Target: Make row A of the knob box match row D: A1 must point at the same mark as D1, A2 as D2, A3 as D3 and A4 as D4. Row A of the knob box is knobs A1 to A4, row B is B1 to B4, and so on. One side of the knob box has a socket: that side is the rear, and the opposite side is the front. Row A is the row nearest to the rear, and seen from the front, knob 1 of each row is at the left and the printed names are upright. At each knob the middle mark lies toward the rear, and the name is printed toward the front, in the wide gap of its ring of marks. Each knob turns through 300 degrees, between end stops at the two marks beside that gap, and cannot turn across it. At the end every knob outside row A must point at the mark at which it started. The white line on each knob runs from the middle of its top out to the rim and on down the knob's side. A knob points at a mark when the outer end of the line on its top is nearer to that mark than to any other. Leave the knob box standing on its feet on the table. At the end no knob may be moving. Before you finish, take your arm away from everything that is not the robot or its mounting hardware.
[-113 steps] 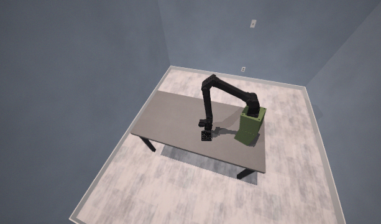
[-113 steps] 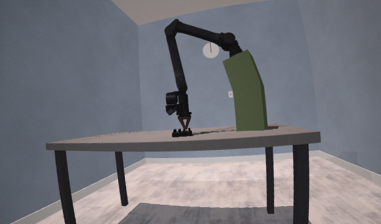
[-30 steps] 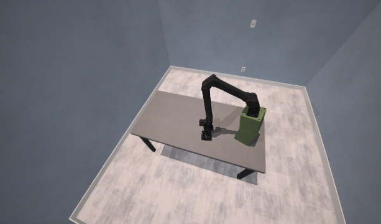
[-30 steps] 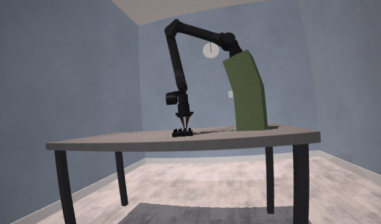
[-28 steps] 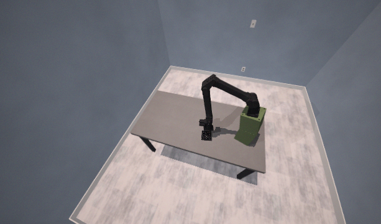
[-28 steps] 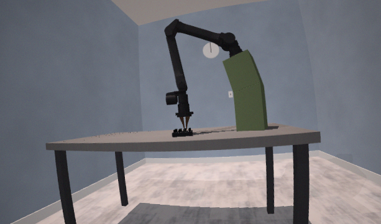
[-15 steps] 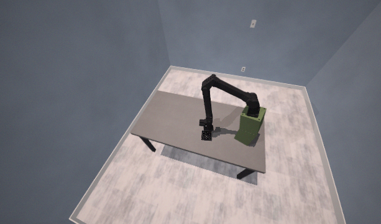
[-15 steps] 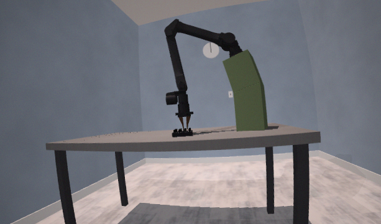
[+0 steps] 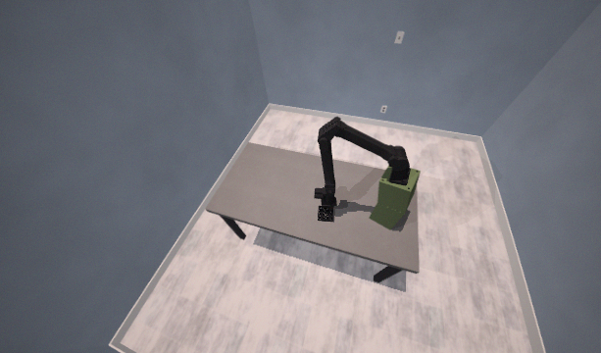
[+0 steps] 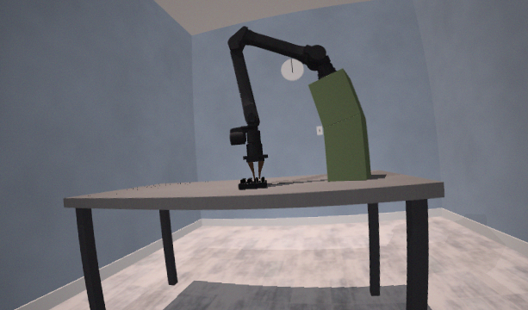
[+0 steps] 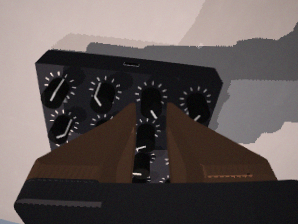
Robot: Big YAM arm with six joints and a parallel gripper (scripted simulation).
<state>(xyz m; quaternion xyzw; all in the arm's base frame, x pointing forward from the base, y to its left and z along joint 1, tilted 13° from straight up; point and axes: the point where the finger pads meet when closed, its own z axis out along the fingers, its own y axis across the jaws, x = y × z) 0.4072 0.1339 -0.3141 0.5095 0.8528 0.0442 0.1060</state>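
The knob box (image 9: 325,214) stands on the grey table (image 9: 275,186), toward its front edge and near the middle of its length, well apart from the green pedestal (image 9: 395,202) that carries the arm (image 10: 246,86). The arm rises from the pedestal, bends at a high elbow and drops almost straight down, so that the gripper (image 10: 255,176) hangs directly over the box with its brown fingers (image 10: 251,169) pointing downward. In the exterior view the fingertips reach the level of the knob tops; whether they touch a knob cannot be told from there. In the wrist view the box (image 11: 127,70) lies just ahead of the gripper (image 11: 150,112), its far row of four knobs visible beyond the fingertips, each with a white line and a ring of white marks. The two fingers stand a small way apart, slightly parted rather than closed, and a column of knobs (image 11: 145,137) shows in the narrow gap between them. The gripper has hold of nothing: the pads straddle that column without clamping it. The printed names are too small to read, so the straddled knob cannot be identified. The box sits level on the table
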